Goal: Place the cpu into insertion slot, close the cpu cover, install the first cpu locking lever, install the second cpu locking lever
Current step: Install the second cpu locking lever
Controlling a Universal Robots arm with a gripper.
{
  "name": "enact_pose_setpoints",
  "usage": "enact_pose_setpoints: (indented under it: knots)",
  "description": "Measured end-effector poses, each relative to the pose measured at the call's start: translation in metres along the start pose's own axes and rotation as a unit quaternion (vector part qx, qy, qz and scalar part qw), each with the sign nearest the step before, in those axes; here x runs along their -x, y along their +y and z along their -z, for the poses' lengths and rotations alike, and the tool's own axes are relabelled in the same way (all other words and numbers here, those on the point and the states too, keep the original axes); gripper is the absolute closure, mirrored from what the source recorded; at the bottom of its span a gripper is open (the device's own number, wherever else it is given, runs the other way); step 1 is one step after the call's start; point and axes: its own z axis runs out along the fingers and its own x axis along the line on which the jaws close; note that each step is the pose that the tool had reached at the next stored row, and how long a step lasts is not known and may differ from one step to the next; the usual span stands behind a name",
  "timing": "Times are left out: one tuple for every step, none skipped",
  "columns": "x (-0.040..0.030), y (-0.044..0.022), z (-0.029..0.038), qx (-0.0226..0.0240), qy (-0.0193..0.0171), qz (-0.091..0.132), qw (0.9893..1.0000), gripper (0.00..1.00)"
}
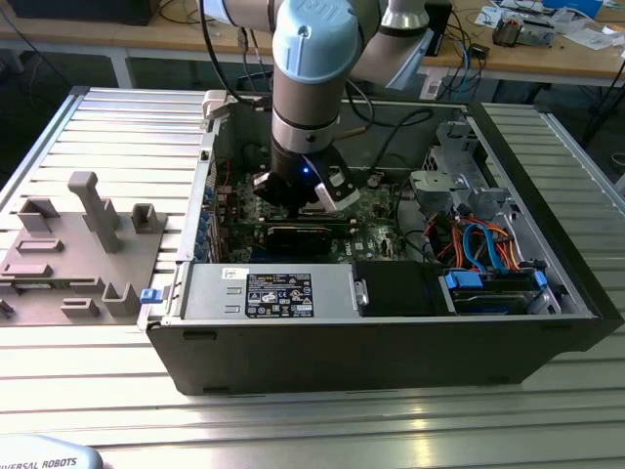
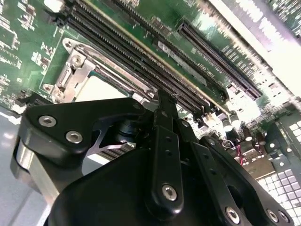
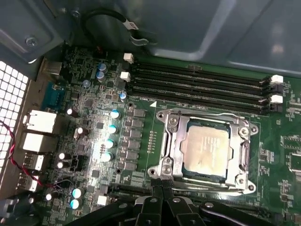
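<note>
The arm reaches down into the open black computer case (image 1: 391,332), which lies on a ribbed metal table (image 1: 117,127), and its black gripper (image 1: 293,195) hangs just above the green motherboard (image 3: 94,94) near the case's rear wall.

In the first wrist view the small flat square cpu with its silvery-grey metal top (image 3: 207,149) already sits in the insertion slot (image 3: 165,165), the square socket with a silvery metal rim, which lies beside the long black memory slots (image 3: 197,80) running along one edge of the board. The thin silvery cpu cover (image 3: 175,141), a frame plate with a square window, lies flat around the chip, its window showing the chip's top face. So the first two steps look done: chip seated, cover down.

The locking levers are harder to judge. Thin metal rods seem to run along the socket's sides, but I cannot tell whether either is hooked under its catch (the gripper's own linkage hides the socket's near edge). I would guess the lever work is what is in hand or left.

In the second wrist view the gripper (image 2: 162,101) shows its black fingers (image 2: 164,141) drawn together to a narrow tip, holding nothing, and poised just above the socket's edge nearest the memory slots. Whether the tip touches the frame cannot be made out.
</note>
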Motion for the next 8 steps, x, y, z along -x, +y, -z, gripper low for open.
enact_pose_setpoints:
  knots:
    - [-0.0001,0.0017,-0.0021,0.0000,0.0004,0.002,1.0000,0.89]
    - [-0.0002,0.0020,-0.0034,0.0001,0.0007,0.004,1.0000,0.89]
    - [-0.0002,0.0019,-0.0043,0.0000,0.0010,0.005,1.0000,0.89]
    - [-0.0003,0.0017,-0.0058,0.0000,0.0013,0.007,1.0000,0.89]
    - [-0.0003,0.0016,-0.0067,0.0000,0.0015,0.008,1.0000,0.89]
    - [-0.0003,0.0016,-0.0072,-0.0001,0.0017,0.008,1.0000,0.89]
    - [-0.0004,0.0018,-0.0075,-0.0003,0.0019,0.009,1.0000,0.89]
    - [-0.0005,0.0022,-0.0079,-0.0003,0.0021,0.010,1.0000,0.89]
